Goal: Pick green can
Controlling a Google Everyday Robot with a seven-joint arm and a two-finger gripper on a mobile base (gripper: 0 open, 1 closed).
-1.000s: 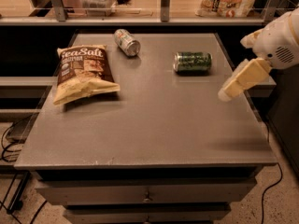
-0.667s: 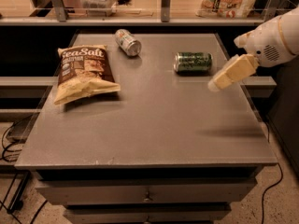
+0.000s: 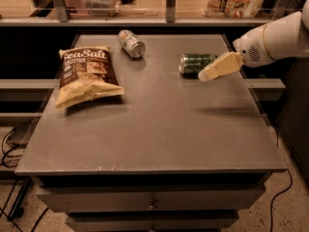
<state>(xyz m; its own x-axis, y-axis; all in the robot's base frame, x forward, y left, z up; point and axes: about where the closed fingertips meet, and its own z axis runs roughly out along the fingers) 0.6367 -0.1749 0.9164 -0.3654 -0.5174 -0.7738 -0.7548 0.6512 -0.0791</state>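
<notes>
Reading "Sea Salt" on one brown-and-cream crinkled chip bag (image 3: pixel 87 76) near the left edge of the grey surface (image 3: pixel 159 129). One silver-white metal can (image 3: pixel 132 43) lies near the far edge. One dark green metal can (image 3: pixel 193 64) lies on its side toward the far-right corner. The cream gripper (image 3: pixel 212 71) hangs at its right end, overlapping it in view. Contact and grip state: open and empty; whether it touches the can, can't tell.

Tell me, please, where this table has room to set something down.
The table is bare across its front half, in front of the chip bag and green can; so is the strip between them. Crowded: around the silver can, and where the hand hovers beside the green can.
</notes>
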